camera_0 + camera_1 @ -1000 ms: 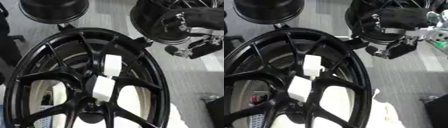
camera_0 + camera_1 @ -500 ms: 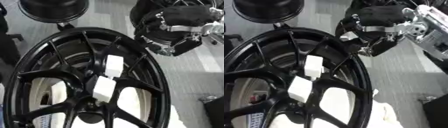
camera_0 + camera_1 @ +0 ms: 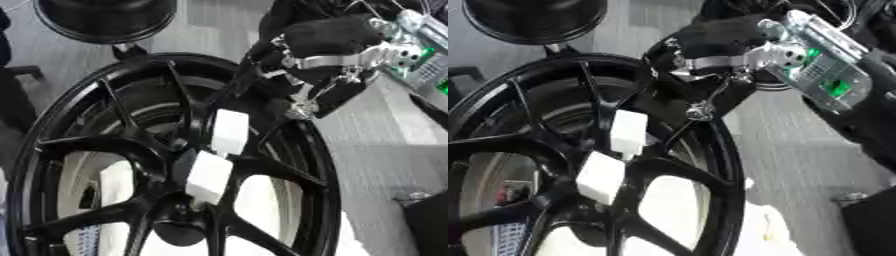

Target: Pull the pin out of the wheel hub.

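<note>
Right hand [image 3: 319,65] over the upper rim of black wheel [image 3: 175,165]; two white blocks [image 3: 219,155] on spokes.

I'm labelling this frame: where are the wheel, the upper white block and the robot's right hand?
wheel [image 3: 325,165], left eye view, on its right rim.
upper white block [image 3: 230,131], left eye view, middle of its face.
right hand [image 3: 719,42], right eye view, back of the hand.
</note>
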Action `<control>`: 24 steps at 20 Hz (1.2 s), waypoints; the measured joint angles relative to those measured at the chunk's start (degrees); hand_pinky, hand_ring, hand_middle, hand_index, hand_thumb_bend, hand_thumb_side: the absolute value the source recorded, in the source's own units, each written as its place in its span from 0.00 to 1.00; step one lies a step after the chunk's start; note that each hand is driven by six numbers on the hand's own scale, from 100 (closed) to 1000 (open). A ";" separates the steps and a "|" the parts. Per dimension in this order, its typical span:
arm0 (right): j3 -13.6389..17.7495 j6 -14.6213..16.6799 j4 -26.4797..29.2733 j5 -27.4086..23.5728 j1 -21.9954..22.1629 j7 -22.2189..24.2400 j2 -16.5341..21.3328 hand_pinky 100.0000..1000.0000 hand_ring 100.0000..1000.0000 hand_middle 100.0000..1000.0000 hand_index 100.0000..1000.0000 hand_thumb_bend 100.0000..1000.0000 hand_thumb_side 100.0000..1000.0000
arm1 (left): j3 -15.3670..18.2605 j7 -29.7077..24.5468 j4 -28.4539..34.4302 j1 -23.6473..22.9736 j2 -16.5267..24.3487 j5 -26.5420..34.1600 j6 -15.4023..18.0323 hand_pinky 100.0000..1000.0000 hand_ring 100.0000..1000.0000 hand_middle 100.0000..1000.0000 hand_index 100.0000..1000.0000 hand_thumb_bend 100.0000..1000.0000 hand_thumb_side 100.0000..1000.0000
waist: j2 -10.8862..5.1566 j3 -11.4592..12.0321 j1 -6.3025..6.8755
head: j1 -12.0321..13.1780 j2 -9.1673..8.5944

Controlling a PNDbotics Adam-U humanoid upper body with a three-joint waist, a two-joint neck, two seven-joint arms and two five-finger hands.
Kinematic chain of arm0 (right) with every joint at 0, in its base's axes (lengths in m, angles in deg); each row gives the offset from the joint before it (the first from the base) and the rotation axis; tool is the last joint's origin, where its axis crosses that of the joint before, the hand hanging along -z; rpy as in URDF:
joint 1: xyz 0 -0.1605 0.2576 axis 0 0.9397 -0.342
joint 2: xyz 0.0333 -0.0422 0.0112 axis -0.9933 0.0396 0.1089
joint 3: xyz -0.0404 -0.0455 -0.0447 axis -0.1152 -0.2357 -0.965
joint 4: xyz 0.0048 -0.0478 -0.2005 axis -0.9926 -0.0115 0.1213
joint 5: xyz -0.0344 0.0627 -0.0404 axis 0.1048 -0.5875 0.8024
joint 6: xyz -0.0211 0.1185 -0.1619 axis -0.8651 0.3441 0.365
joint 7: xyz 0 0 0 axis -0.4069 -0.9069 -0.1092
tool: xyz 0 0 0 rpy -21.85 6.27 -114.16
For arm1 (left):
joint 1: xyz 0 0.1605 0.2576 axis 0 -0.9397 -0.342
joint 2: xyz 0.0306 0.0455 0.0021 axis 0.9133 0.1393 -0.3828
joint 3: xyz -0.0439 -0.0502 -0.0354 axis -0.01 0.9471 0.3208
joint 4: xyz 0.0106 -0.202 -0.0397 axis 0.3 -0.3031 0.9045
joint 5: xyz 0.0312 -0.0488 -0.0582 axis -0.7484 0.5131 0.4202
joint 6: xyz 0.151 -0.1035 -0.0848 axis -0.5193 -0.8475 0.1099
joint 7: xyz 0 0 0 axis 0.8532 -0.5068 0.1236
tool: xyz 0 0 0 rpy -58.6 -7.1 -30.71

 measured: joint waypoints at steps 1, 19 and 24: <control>0.00 0.32 0.00 -0.35 0.00 0.56 0.00 0.90 0.86 0.78 0.83 0.14 0.00 | 0.04 0.07 0.00 0.09 -0.01 0.08 -0.07 0.81 0.72 0.59 0.84 0.00 0.55 | -0.03 0.00 -0.04 | -0.05 0.09; -0.72 1.40 0.47 -3.59 -3.44 4.11 -1.65 0.91 0.87 0.80 0.86 0.32 0.00 | 0.12 -0.39 0.00 0.53 -0.55 0.43 -0.61 0.83 0.72 0.59 0.84 0.00 0.56 | -0.71 1.13 -0.32 | -1.45 0.15; -1.29 1.74 0.41 -3.30 -3.73 4.31 -2.53 0.92 0.88 0.83 0.87 0.31 0.00 | 0.12 -0.37 0.00 0.67 -0.98 0.52 -0.63 0.84 0.72 0.59 0.84 0.00 0.56 | -0.68 1.75 -0.90 | -1.77 0.62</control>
